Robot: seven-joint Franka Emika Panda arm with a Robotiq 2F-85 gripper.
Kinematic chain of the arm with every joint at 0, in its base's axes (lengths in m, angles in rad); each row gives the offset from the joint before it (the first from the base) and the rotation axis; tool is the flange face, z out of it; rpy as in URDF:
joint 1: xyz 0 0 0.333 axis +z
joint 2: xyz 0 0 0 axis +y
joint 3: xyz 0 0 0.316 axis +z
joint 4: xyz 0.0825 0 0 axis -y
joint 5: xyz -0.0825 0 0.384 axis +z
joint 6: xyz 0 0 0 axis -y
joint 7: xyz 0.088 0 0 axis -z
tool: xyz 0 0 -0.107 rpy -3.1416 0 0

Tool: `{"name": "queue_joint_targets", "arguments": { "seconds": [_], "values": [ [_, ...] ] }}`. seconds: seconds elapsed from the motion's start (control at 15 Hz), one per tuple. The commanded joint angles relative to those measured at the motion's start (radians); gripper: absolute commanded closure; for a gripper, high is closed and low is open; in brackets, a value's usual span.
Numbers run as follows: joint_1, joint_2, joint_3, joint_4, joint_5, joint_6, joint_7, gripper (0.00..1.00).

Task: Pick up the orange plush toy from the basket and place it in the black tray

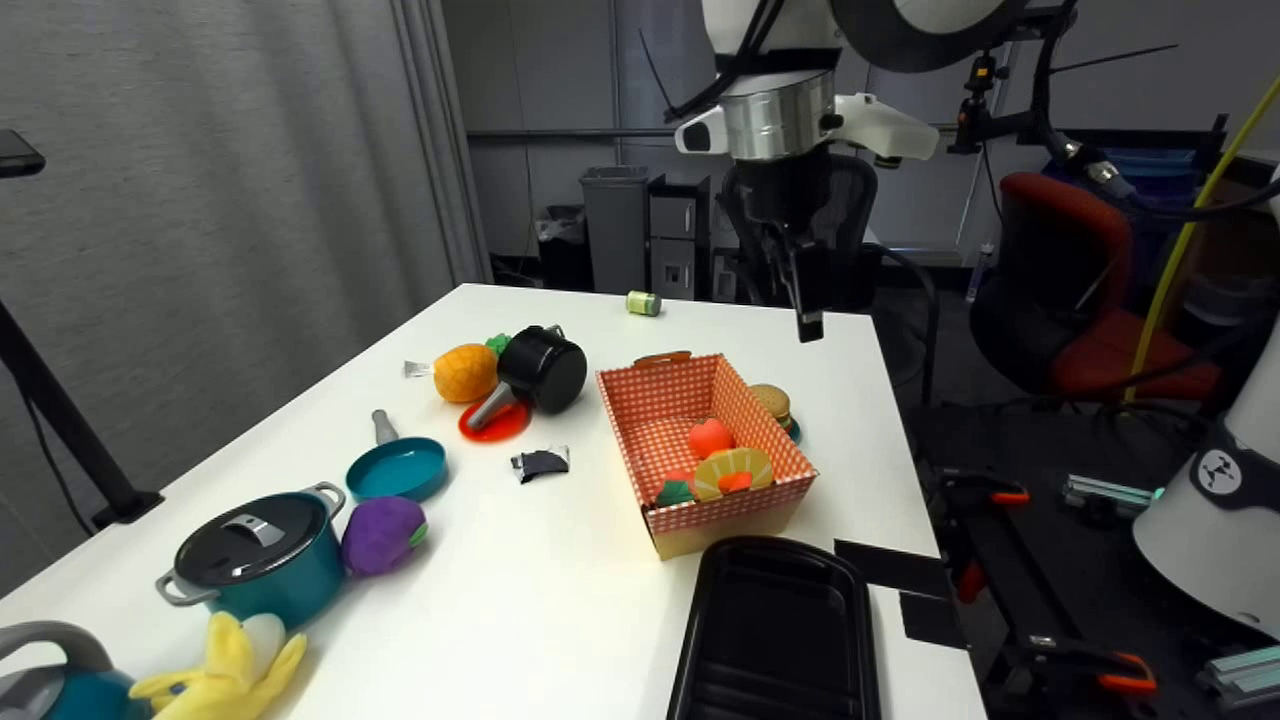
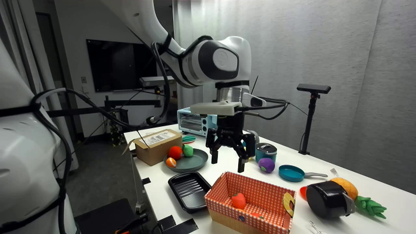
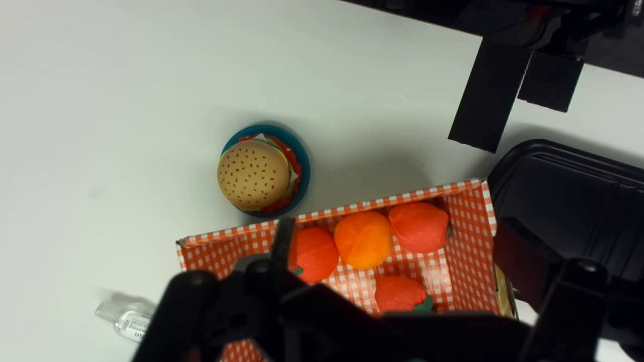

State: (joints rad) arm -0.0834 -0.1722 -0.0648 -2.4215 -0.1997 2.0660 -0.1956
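Wrist view, facing down, shows the small round bright-orange plush toy (image 3: 363, 240) inside the shallow rectangular red-and-white checkered basket (image 3: 473, 246), close to one long wall. It lies between a round red toy (image 3: 315, 254) with a speck of green and a rounded red toy (image 3: 418, 226) near the corner; whether it touches either I cannot tell. A strawberry-red toy (image 3: 397, 294) with a green leaf lies near them, farther from that wall. The black two-fingered gripper (image 2: 227, 162) is released, its fingers well apart, and in both exterior views it hangs well above the white table (image 1: 560, 560), fingertips pointing down. The flat rectangular black tray (image 2: 195, 200) with a low rim and ridged floor lies on the table just beside one short end of the basket. Along the basket's long side, a tan toy hamburger (image 3: 249, 176) with printed seeds rests on a round teal dish (image 3: 296, 143). In an exterior view, a glossy black pot (image 1: 545, 370) lies tipped on its side, its grey handle over a flat red disc (image 1: 507, 424), just beside an orange pineapple toy (image 1: 466, 373) with green leaves. A purple soft toy (image 1: 383, 537) with a green tip lies between a teal frying pan (image 1: 398, 468) and a lidded teal pot (image 1: 285, 575). In an exterior view, a round dark-grey plate (image 2: 196, 164) holds a red ball (image 2: 175, 152), a round green toy (image 2: 187, 150) and an orange-and-white ball (image 2: 171, 162).
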Motion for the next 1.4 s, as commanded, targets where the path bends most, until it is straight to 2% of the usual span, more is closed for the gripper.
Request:
{"name": "queue_joint_targets", "arguments": {
  "seconds": [0.0,0.47,0.87,1.13,1.33],
  "values": [
    [0.017,0.135,0.008,0.091,-0.024,0.042,-0.019,0.0],
    [0.001,0.379,0.006,0.254,0.001,0.152,-0.124,0.0],
    [-0.046,0.558,0.01,0.365,0.03,0.235,-0.219,0.0],
    [-0.08,0.678,0.02,0.436,0.038,0.248,-0.264,0.0],
    [-0.073,0.758,0.02,0.495,0.002,0.253,-0.264,0.0]
  ]
}}
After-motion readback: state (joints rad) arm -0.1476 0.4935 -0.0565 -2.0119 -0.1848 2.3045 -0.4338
